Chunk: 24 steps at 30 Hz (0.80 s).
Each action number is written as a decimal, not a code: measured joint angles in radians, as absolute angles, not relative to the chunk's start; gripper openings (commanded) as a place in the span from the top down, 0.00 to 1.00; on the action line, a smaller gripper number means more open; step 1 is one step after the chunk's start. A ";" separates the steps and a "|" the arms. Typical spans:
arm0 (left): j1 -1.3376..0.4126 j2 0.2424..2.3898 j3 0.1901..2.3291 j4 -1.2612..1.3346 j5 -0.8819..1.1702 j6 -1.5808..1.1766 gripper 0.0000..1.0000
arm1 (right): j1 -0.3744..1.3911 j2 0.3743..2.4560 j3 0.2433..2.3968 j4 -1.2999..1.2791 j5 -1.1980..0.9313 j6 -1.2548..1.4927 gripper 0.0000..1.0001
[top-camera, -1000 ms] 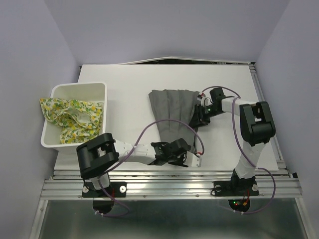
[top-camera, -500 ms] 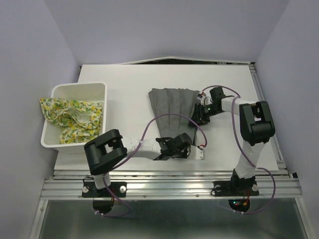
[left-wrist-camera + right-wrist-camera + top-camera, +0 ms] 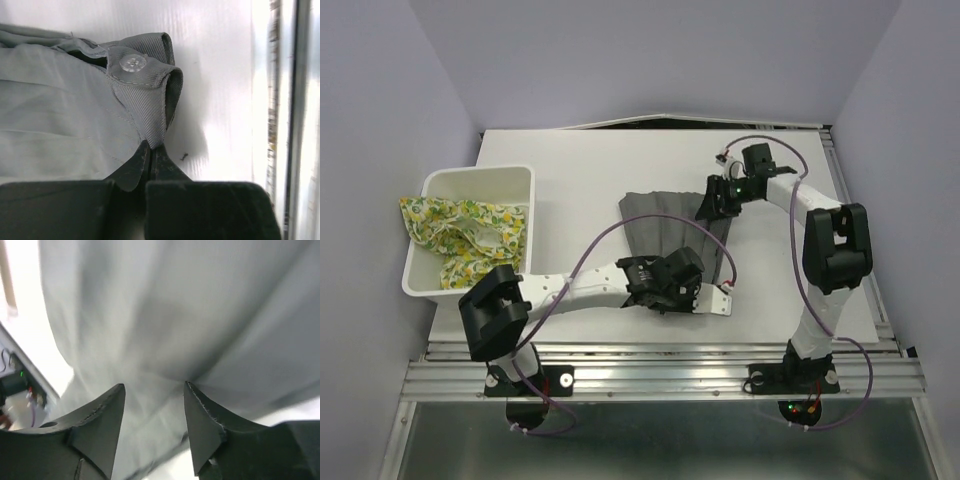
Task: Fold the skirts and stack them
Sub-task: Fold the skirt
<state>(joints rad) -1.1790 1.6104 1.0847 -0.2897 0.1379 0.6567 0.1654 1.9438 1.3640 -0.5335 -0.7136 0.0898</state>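
Grey skirt (image 3: 655,215), near edge hidden under left hand (image 3: 150,150)

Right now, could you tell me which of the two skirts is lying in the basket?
The lemon-print skirt; the grey skirt is out on the table.

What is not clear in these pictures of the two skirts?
- Top view: the left gripper and its arm cover the near part of the grey skirt.
- Right wrist view: blurred cloth; whether the open jaws touch it is unclear.
- Top view: the lemon-print skirt lies crumpled in the basket, its shape hidden.
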 measured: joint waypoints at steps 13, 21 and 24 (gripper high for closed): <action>-1.165 1.562 1.400 -0.733 0.392 0.702 1.00 | 0.169 2.207 1.841 -0.573 -0.662 -0.043 0.38; -0.992 1.729 1.723 -0.888 0.430 0.791 1.00 | 0.228 2.297 1.793 -0.670 -0.752 -0.117 0.55; -0.945 1.771 1.752 -0.884 0.366 0.848 1.00 | 0.255 2.297 1.766 -0.683 -0.797 -0.131 0.61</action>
